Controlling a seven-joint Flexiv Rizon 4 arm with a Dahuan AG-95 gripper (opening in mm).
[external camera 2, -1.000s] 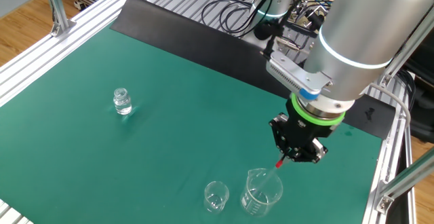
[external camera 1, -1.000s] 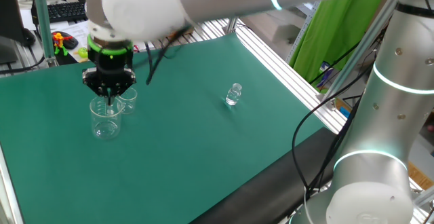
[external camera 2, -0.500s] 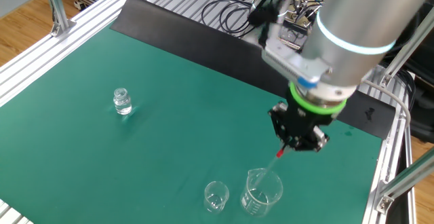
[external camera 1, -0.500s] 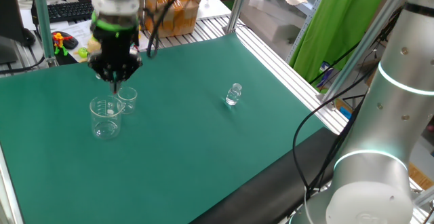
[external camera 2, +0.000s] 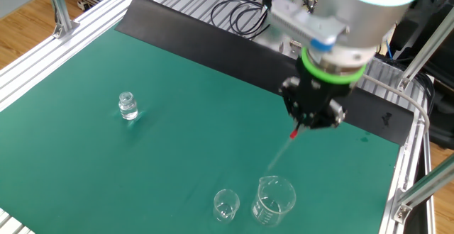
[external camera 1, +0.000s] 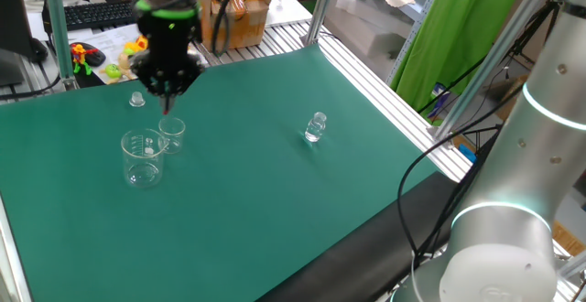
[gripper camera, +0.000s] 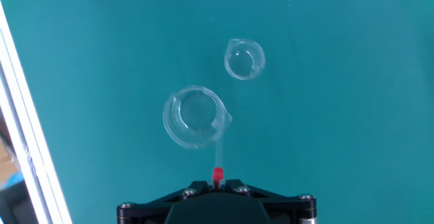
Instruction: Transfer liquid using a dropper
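**Dropper lifted clear of large beaker, delivery not yet made**

- Far left, one fixed view: small clear cap-like object [external camera 1: 136,100] on the green table [external camera 1: 275,183], apart from the rest. Purpose unclear.
- Large beaker [external camera 1: 143,158] stands upright, with the small beaker [external camera 1: 171,134] just beside it. Cannot tell liquid level in either; glass too clear.
- Above them, the claw [external camera 1: 167,88] points down, pinched on the dropper [external camera 2: 287,143]. Red end sits right at the fingertips, thin clear stem hangs below, slightly slanted.
- Other fixed view: stem tip ends above the large beaker's rim, not inside it. Hand view agrees: stem runs from the red end [gripper camera: 218,175] toward the beaker's edge, small beaker further off.
- Whether the stem carries liquid: cannot tell.
- Right of centre: small glass vial [external camera 1: 315,127] upright, well apart from the beakers, untouched.

Progress, as a judgement: dropper is in hand and raised out of the glassware, so grasping is done; a draw from the large beaker seems likely but unconfirmed. Left to do: carry the tip over the receiving vessel, probably the small beaker, squeeze, then put the dropper down.
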